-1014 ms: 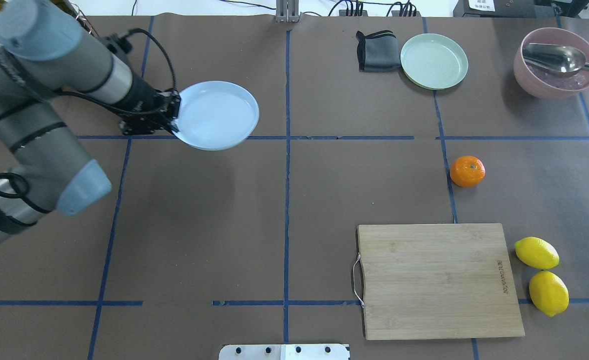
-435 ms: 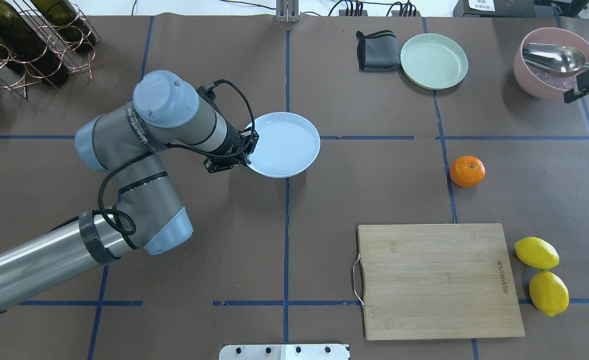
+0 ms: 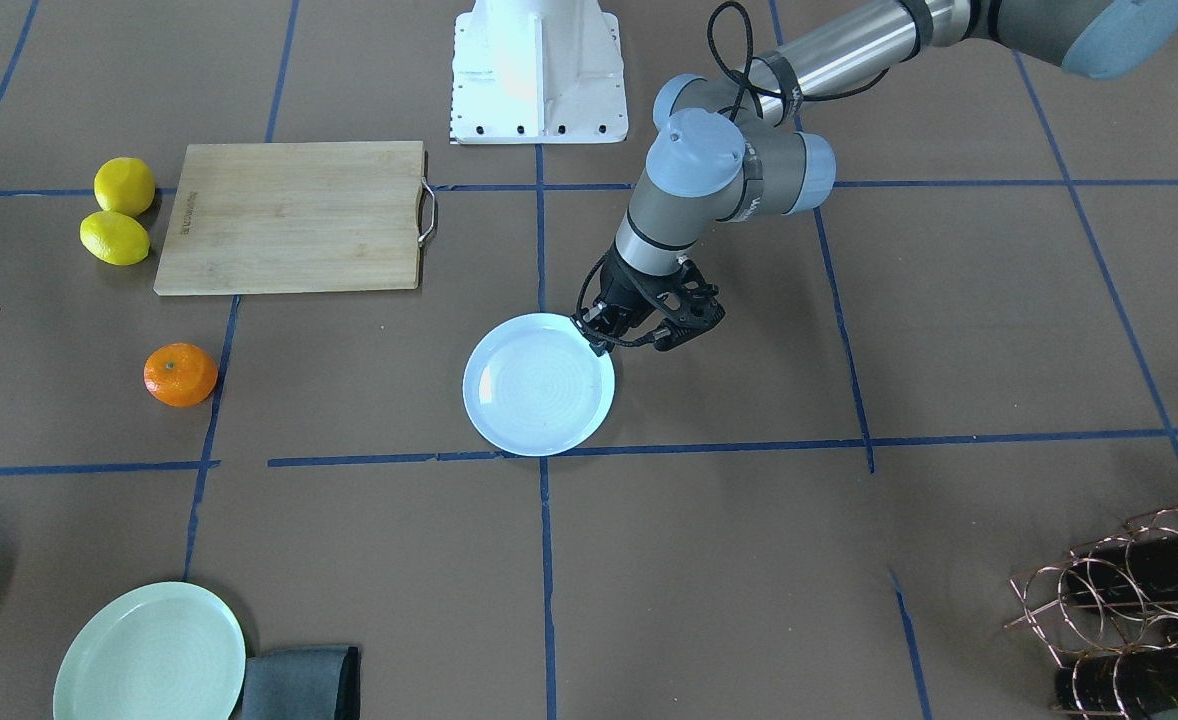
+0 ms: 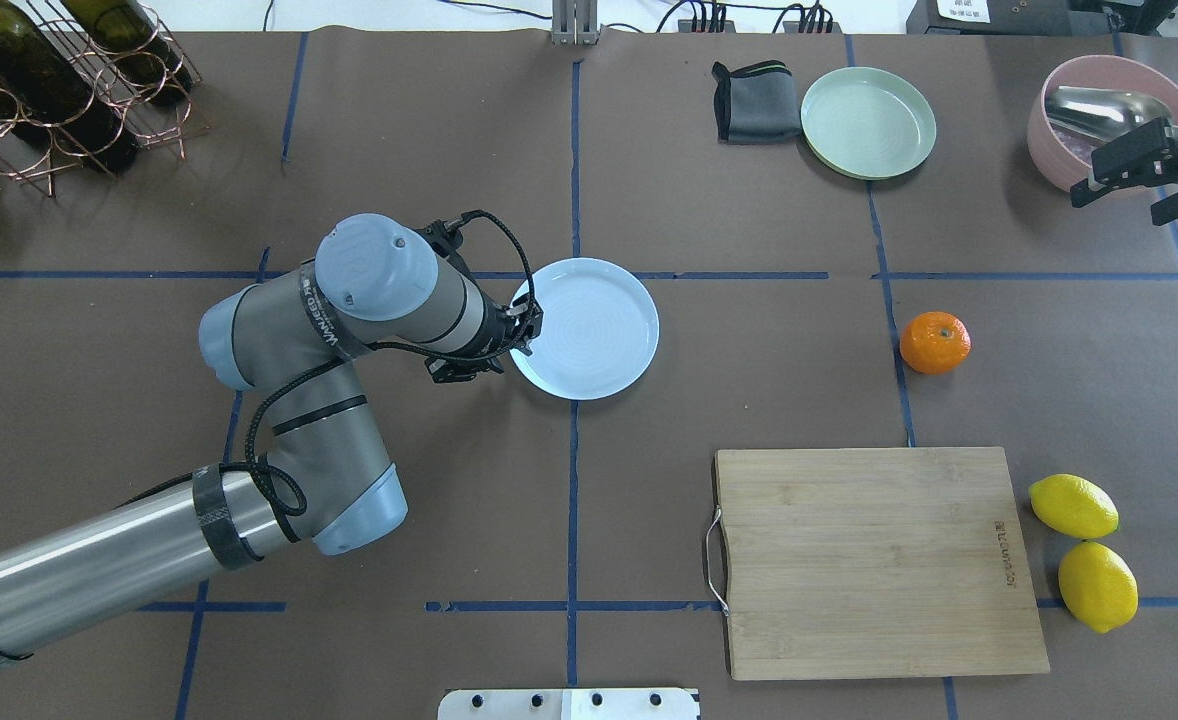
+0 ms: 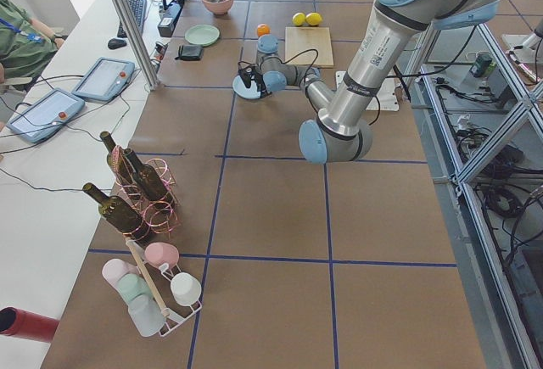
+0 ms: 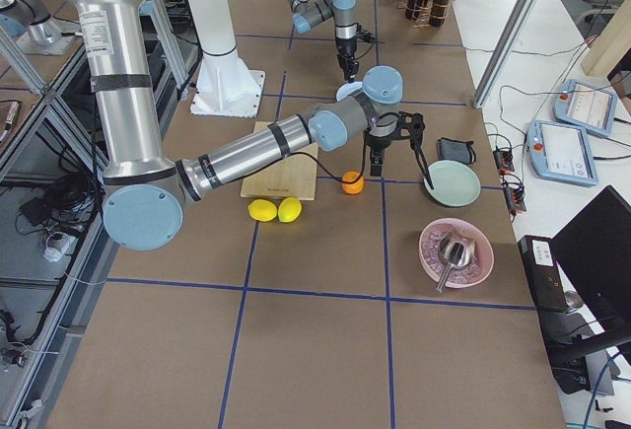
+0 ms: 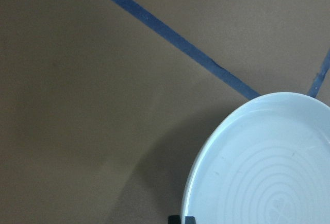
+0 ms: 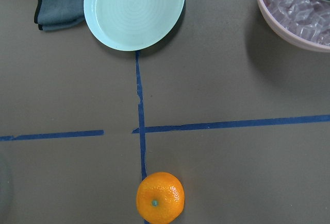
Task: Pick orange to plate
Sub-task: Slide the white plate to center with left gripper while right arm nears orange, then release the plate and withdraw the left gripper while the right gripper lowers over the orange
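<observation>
The orange point(image 4: 935, 342) sits alone on the brown table, right of centre, and also shows low in the right wrist view point(image 8: 160, 196). The pale bluish-white plate point(image 4: 594, 328) is near the table's middle, level and close to the surface. My left gripper point(image 4: 522, 345) is opening at its left rim, letting the plate point(image 3: 539, 385) go. In the left wrist view much of the plate and its shadow appear. My right gripper point(image 4: 1116, 208) hangs open at the far right, beyond the orange, well above it.
A light green plate point(image 4: 868, 122) and a folded grey cloth point(image 4: 754, 102) lie at the back. A pink bowl point(image 4: 1054, 150) holds a metal spoon. A wooden cutting board point(image 4: 874, 560) and two lemons point(image 4: 1073, 505) are front right. A bottle rack point(image 4: 59, 90) stands back left.
My left arm has carried the plate rightward and toward the robot, down near the table's middle. The right gripper has come into the overhead view at the right edge and moved left.
</observation>
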You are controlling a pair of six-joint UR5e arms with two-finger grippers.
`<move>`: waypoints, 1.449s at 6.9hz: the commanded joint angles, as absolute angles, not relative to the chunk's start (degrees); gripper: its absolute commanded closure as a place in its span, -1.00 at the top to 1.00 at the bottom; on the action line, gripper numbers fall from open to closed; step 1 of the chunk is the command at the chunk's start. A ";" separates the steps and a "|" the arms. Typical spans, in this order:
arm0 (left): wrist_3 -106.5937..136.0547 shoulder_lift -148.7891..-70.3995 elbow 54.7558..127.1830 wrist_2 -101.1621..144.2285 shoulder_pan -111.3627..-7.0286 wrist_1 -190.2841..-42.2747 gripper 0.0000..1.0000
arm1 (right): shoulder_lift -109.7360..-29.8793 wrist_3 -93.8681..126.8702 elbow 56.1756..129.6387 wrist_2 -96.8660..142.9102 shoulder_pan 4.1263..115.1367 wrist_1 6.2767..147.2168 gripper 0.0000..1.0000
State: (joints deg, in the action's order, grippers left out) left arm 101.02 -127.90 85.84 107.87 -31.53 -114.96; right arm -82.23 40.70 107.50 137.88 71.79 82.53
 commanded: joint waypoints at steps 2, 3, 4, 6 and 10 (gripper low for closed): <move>94.25 -124.54 94.81 111.59 -37.15 -110.08 1.00 | -81.83 45.50 108.28 128.28 63.50 82.35 1.00; 87.95 -124.19 98.92 113.10 -39.87 -104.12 1.00 | -82.70 49.01 108.19 126.58 60.33 78.35 1.00; 80.84 -122.45 103.40 112.94 -40.95 -99.63 1.00 | -84.97 51.83 107.76 121.52 56.12 73.00 1.00; 79.01 -121.73 104.06 112.94 -45.25 -98.96 1.00 | -86.66 51.86 104.61 117.27 50.82 68.03 1.00; 76.82 -118.92 104.24 113.20 -46.85 -98.88 1.00 | -84.55 51.86 101.08 115.23 46.59 68.12 1.00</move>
